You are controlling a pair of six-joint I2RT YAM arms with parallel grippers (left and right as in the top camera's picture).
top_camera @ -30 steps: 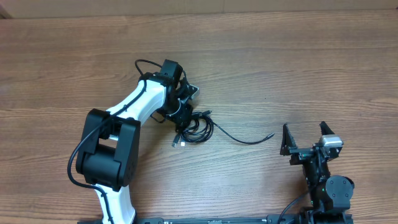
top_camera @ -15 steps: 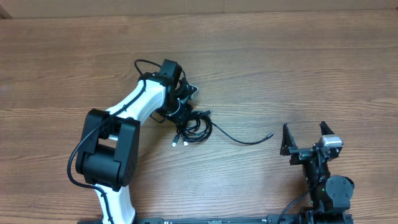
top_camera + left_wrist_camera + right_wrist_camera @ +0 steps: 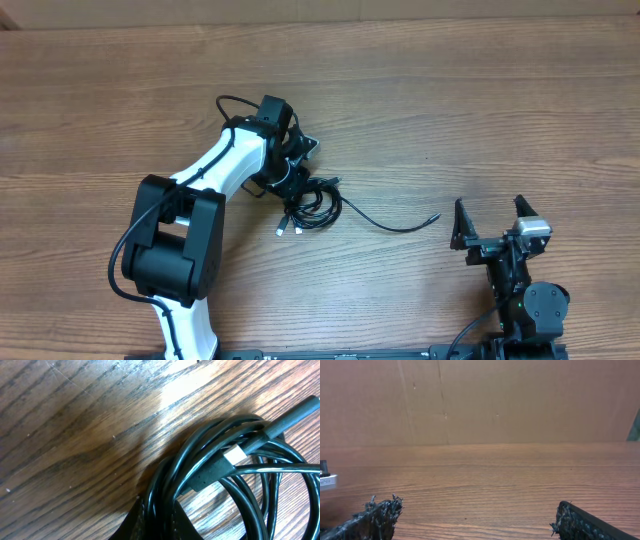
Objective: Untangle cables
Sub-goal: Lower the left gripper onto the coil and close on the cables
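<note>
The cables (image 3: 316, 204) lie as a tangled black coil on the wooden table, just right of my left gripper (image 3: 291, 181). Two silver-tipped plugs (image 3: 286, 229) stick out at the coil's lower left. One loose strand (image 3: 395, 226) trails right toward my right gripper (image 3: 491, 212). In the left wrist view the coil (image 3: 210, 445) fills the right half, with a silver-banded plug (image 3: 233, 454) across it. My left gripper (image 3: 162, 521) is shut on several strands of it. My right gripper (image 3: 477, 519) stands open over bare wood, well apart from the cables.
A brown cardboard wall (image 3: 480, 400) stands behind the table's far edge (image 3: 320, 24). The left arm (image 3: 215, 170) stretches from the front-left base (image 3: 170, 250) to the coil. A small white object (image 3: 326, 480) shows at the right wrist view's left edge.
My left gripper has closed on the coil's strands, and the silver-tipped plugs shifted slightly. The right arm has not moved.
</note>
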